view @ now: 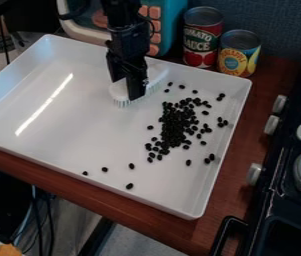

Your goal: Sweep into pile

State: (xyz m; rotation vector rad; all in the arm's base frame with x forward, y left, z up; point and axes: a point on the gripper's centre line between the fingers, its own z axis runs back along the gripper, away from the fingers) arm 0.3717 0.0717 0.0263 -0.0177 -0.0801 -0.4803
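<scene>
A long, bright line of light shines on the flat, white plastic tray [79, 135]. Down under the brown wooden table [112, 201], it is very dark.

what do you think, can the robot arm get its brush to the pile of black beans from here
Probably yes: the pincer holds the white brush inside the tray, near the black beans, with mostly bare floor between and no wall in the way.

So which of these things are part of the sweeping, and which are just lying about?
Part of the job:
black gripper
white brush, held in it
dark beans
white tray

Just lying about:
taller can
shorter can
teal box with orange buttons
black stove
</scene>
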